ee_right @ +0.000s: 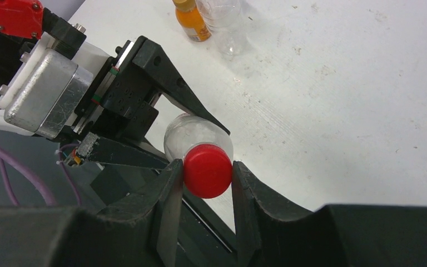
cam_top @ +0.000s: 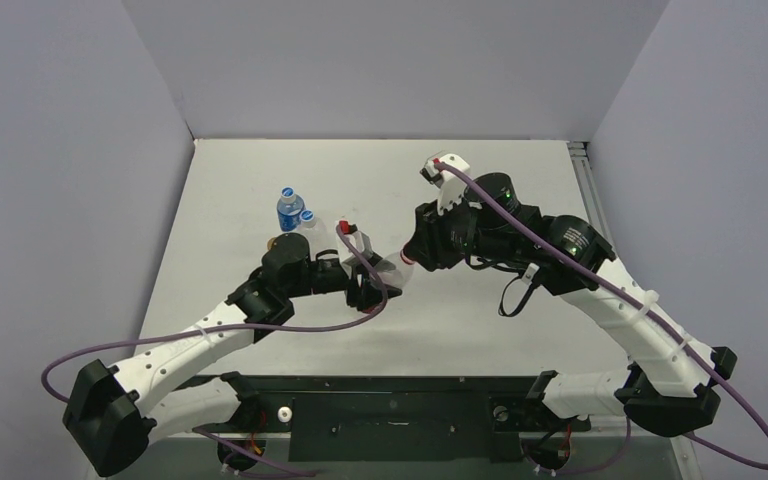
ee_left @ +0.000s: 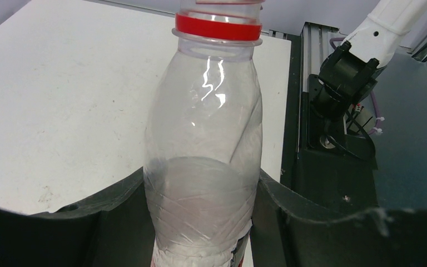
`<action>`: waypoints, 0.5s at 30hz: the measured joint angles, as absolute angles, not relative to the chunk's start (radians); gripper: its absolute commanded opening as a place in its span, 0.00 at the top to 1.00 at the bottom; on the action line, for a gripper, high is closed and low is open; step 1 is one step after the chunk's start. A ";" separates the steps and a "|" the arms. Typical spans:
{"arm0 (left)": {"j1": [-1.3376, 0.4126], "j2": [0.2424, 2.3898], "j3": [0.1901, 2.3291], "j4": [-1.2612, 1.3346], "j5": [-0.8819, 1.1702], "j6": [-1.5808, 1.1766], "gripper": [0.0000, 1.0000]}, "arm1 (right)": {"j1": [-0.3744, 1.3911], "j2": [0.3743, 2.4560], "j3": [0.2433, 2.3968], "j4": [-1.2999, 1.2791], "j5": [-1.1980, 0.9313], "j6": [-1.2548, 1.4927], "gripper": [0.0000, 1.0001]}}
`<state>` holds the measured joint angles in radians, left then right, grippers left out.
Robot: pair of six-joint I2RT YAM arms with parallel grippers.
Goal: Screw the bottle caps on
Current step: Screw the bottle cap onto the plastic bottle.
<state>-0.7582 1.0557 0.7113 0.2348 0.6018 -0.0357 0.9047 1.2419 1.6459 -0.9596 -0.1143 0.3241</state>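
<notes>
My left gripper (cam_top: pixel 368 290) is shut on a clear bottle (ee_left: pixel 203 139) and holds it by its lower body, tilted towards the right arm. A red ring (ee_left: pixel 218 26) circles its neck. My right gripper (ee_right: pixel 207 167) is shut on the red cap (ee_right: pixel 207 171), which sits on the mouth of that bottle (ee_right: pixel 195 130). In the top view the two grippers meet near the table's middle, with the right gripper (cam_top: pixel 408 258) at the bottle's mouth. Two small bottles with blue-and-white caps (cam_top: pixel 288 194) (cam_top: pixel 307 215) stand behind the left arm. An orange bottle with an orange-gold cap (ee_right: pixel 184 4) stands beside them.
An empty clear bottle (ee_right: pixel 222 22) stands next to the orange bottle. Grey walls enclose the white table (cam_top: pixel 480 330) on three sides. A metal rail (cam_top: pixel 582 160) runs along the table's right edge. Purple cables trail from both arms.
</notes>
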 measured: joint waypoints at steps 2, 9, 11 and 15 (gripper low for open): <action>-0.758 1.044 0.711 0.224 0.596 -0.029 1.00 | 0.903 1.242 1.646 -0.957 -0.128 0.325 0.75; -0.759 1.002 0.705 0.233 0.543 -0.031 1.00 | 0.887 1.242 1.645 -0.912 -0.167 0.358 0.75; -0.759 0.992 0.697 0.248 0.530 -0.042 1.00 | 0.882 1.242 1.643 -0.896 -0.176 0.373 0.75; -0.759 0.986 0.689 0.260 0.503 -0.044 1.00 | 0.873 1.244 1.641 -0.882 -0.184 0.401 0.75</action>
<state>-0.7593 0.9855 0.6891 0.2600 0.5034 -0.0441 0.8734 1.2442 1.6409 -0.8818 -0.1844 0.4011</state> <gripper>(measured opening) 0.478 0.304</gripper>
